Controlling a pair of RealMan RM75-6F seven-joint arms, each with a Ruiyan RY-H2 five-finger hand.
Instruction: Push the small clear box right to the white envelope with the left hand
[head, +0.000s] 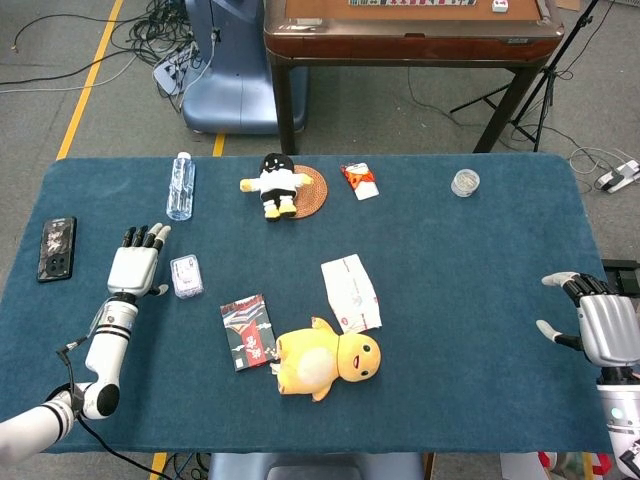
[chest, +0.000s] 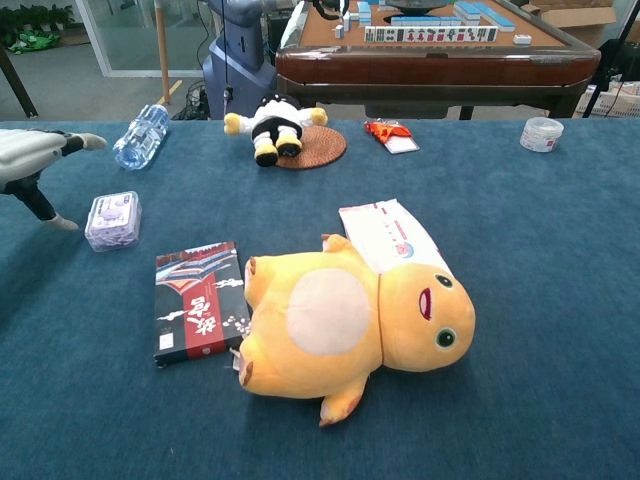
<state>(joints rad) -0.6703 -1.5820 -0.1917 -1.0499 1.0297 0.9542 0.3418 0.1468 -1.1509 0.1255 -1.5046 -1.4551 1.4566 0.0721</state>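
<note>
The small clear box (head: 186, 276) (chest: 112, 220) with purple contents lies on the blue table, left of centre. My left hand (head: 135, 268) (chest: 30, 160) hovers just left of it, fingers apart, a small gap between its thumb and the box. The white envelope (head: 350, 292) (chest: 390, 236) lies right of the box, past a dark booklet, its near end under the yellow plush's head. At the table's right edge my right hand (head: 595, 328) stays open and holds nothing.
A yellow dinosaur plush (head: 325, 361) (chest: 345, 320) lies in front of the envelope, a dark booklet (head: 246, 330) (chest: 196, 298) to the plush's left. A water bottle (head: 180, 185), a phone (head: 57, 248), a penguin plush on a round mat (head: 277, 184), a red packet (head: 360, 180) and a small round container (head: 465, 182) sit further back.
</note>
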